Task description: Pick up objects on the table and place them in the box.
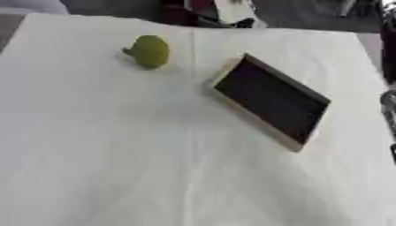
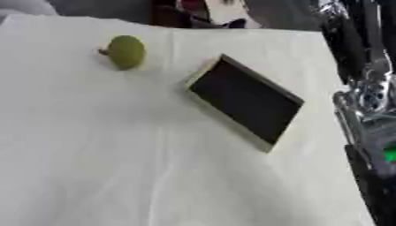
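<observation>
Fingers of the right arm (image 2: 363, 101) were not discernible; approach the green fruit (image 1: 150, 51) from above before moving to the box (image 1: 271, 101).

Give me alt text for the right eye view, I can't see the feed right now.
A green round fruit lies on the white-covered table, far left, apart from a shallow box with a dark inside set askew at centre right. Part of the robot's right arm, black and silver, runs along the right edge; the gripper's body shows.
</observation>
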`<state>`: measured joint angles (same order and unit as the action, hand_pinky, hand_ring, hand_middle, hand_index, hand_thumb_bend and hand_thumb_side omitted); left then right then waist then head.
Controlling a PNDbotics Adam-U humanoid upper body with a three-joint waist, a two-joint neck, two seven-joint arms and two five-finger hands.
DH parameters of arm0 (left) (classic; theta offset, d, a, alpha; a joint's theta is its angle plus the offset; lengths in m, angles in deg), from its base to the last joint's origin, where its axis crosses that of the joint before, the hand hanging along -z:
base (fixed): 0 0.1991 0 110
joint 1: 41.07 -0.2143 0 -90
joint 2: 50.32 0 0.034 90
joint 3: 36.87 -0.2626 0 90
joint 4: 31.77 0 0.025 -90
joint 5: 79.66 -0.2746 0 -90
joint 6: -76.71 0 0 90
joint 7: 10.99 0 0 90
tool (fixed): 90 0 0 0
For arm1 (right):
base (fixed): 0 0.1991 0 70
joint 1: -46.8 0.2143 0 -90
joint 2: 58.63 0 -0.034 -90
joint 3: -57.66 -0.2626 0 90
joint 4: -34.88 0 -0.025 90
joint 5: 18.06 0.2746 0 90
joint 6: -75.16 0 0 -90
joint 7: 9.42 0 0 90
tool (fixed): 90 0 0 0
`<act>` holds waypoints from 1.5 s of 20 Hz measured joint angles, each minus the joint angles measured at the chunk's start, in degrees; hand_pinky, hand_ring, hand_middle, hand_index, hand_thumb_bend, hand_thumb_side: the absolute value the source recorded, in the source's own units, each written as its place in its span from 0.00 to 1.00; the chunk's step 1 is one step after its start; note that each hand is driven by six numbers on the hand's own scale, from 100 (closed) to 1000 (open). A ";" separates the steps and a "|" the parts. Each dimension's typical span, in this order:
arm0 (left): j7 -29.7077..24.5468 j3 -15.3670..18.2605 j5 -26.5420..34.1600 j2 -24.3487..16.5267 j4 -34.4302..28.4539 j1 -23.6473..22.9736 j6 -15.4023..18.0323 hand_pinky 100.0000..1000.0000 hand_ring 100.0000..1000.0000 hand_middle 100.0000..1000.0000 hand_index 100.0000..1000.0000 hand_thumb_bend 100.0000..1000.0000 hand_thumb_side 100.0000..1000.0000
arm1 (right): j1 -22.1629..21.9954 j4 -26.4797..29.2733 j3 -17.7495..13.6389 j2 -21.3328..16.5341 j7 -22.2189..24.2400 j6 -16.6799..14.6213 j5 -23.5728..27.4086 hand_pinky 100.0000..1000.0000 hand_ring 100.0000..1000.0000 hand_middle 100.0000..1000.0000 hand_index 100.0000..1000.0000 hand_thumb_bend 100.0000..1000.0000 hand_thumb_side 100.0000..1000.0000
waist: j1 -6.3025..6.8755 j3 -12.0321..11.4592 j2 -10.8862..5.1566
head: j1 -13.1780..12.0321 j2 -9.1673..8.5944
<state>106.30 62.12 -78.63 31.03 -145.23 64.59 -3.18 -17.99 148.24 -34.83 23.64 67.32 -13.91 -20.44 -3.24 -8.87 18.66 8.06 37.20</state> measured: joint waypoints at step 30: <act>-13.44 -9.52 -9.68 -14.93 -0.26 14.58 -12.60 0.75 0.84 0.86 0.94 0.48 0.75 | 0.50 0.00 0.39 -0.05 0.68 -0.04 -0.05 0.84 0.70 0.71 0.77 0.00 0.75 | 0.86 1.40 0.45 | 0.82 2.05</act>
<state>92.85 52.60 -88.31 16.10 -145.49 79.17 -15.78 -17.49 148.24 -34.44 23.58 68.00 -13.95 -20.49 -2.38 -7.47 19.10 8.88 39.24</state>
